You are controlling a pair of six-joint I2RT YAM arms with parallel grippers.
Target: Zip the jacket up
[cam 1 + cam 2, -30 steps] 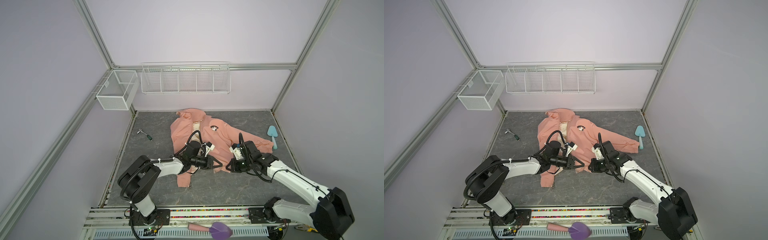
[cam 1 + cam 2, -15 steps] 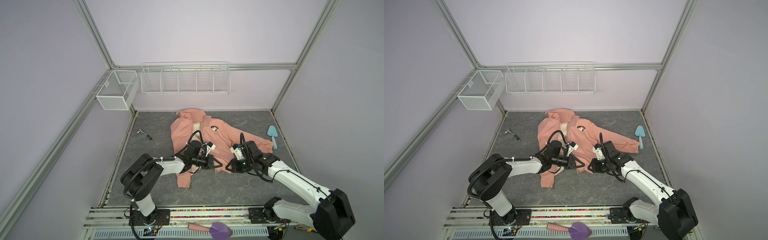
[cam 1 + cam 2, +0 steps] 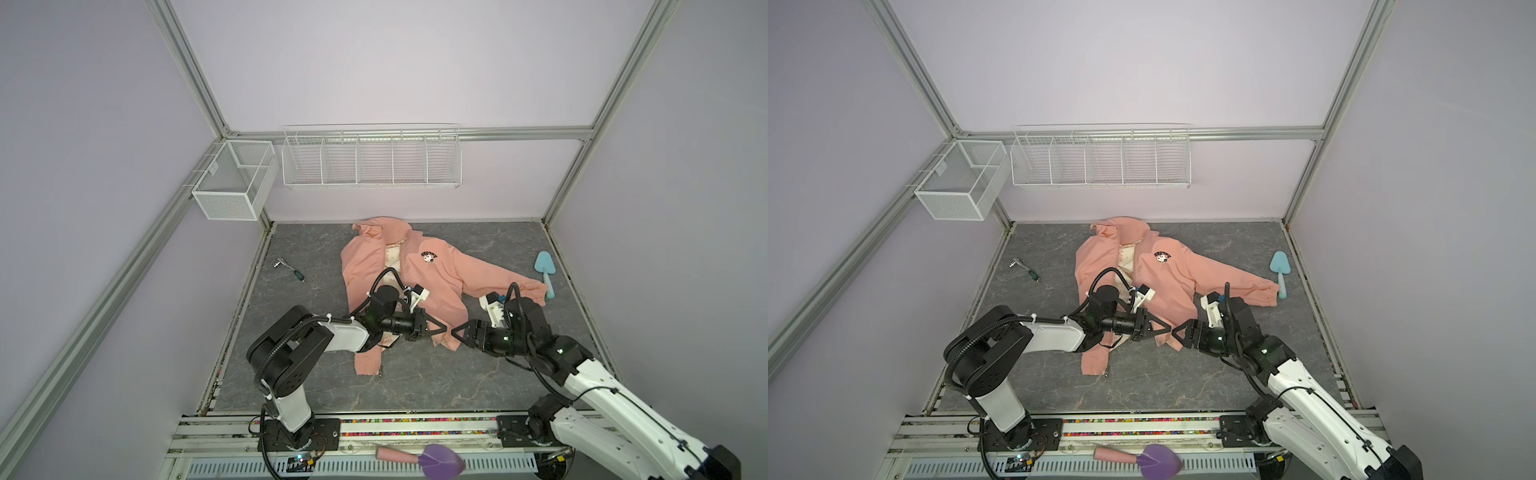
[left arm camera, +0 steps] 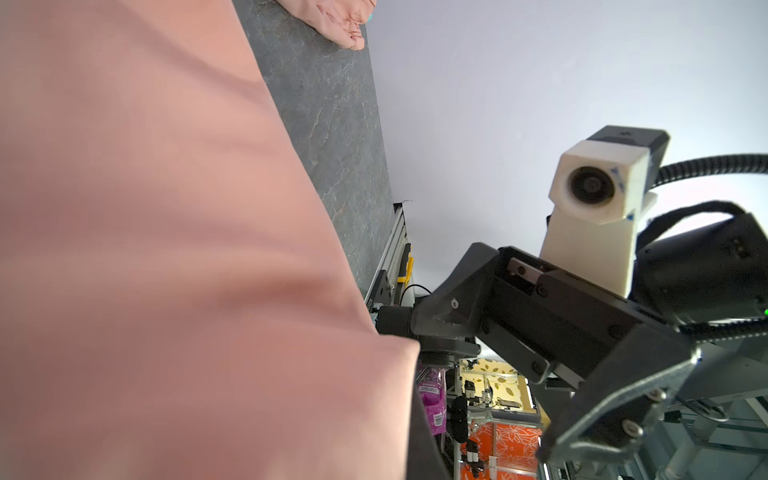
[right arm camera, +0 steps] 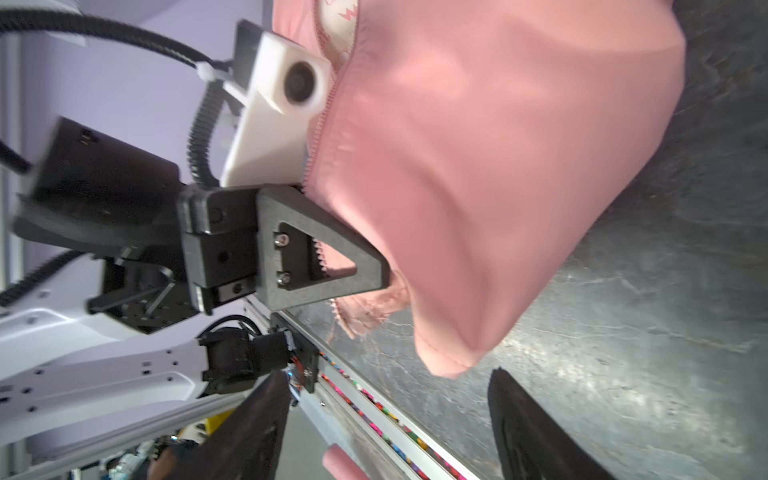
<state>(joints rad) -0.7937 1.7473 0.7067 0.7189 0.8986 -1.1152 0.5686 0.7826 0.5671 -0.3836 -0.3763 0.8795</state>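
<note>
Jacket: the pink jacket lies front up in the middle of the grey table, hood toward the back wall. The front is open and shows cream lining.
Sleeve: 1 sleeve stretches out to the right, and its cuff ends just beside the blue spatula.
Left gripper: the left gripper is at the near hem. Its 2 fingers are pressed together on the jacket's zip edge, which is lifted off the table.
Right gripper: the right gripper faces the left gripper tip to tip. Its fingers are spread wide and hold nothing. In the right wrist view the hanging corner of the jacket is just ahead of them, apart from both.
In the way: the left arm and its black cable loop lie across the jacket's open front and hide the lower zip in both top views. In the left wrist view, pink cloth fills the left side of the picture.
Around: a small metal hand tool lies well to the left of the jacket. There are 2 white wire baskets on the back and side walls. A pink-handled purple scoop rests on the front rail.
</note>
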